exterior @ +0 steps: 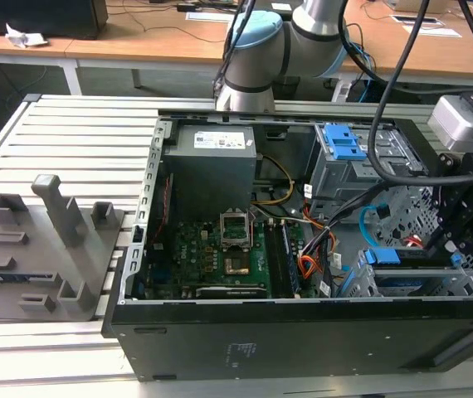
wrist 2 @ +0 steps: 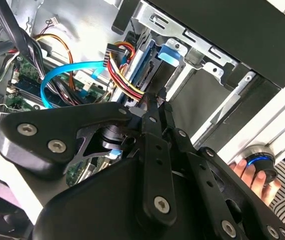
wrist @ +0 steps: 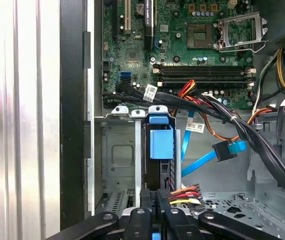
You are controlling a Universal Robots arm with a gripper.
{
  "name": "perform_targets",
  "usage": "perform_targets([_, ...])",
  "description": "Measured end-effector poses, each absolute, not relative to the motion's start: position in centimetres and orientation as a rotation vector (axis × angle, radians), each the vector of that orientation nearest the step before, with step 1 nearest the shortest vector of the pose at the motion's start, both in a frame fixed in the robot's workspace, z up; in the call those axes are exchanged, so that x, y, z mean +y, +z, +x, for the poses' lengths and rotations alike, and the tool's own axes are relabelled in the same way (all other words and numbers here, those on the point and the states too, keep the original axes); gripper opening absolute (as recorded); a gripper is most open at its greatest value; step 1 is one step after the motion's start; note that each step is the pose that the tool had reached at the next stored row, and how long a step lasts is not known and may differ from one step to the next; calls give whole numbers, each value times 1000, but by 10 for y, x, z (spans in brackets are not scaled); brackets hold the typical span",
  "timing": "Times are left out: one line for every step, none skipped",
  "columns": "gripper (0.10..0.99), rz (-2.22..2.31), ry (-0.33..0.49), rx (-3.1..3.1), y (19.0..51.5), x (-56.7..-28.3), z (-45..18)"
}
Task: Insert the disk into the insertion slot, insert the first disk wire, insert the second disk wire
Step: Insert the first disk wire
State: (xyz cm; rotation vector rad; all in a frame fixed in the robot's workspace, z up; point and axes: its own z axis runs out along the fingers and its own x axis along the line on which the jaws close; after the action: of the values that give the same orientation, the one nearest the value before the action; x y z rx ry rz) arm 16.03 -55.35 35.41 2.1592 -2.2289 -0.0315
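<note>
Jaws nearly closed, pinching the first disk wire (wrist: 185, 192) plug, beside the disk (wrist: 161, 145)

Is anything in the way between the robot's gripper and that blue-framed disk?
Nothing visible. In the first wrist view the gripper sits right at the disk's end, beside the red-and-yellow wires; the light-blue cable hangs apart from both.

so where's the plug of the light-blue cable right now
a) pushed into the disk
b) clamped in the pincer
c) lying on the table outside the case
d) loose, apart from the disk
d: in the first wrist view the blue cable ends in a dark plug that hangs free inside the case, clear of the disk, which sits in its slot.
</note>
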Motion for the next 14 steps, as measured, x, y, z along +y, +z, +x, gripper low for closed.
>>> perform_targets([165, 2163, -40, -2233, 354, -553, 160])
perform_targets([165, 2165, -46, -2235, 354, -553, 160])
perform_targets([165, 2166, -49, -2237, 353, -553, 160])
perform_targets([165, 2167, -51, -2238, 353, -553, 161])
perform_targets([165, 2167, -51, -2238, 352, -552, 161])
perform_targets([165, 2167, -52, -2238, 352, -552, 162])
perform_targets([165, 2167, -52, -2238, 351, -550, 163])
perform_targets([165, 2167, -52, -2237, 351, -549, 163])
perform_targets([165, 2167, -52, -2237, 349, -547, 164])
perform_targets([165, 2167, -52, -2238, 349, -545, 164])
perform_targets([165, 2167, -52, -2237, 347, -543, 165])
perform_targets([165, 2167, -52, -2238, 346, -542, 166])
perform_targets([165, 2167, -52, -2238, 346, -542, 166])
perform_targets([165, 2167, -52, -2238, 346, -542, 166])
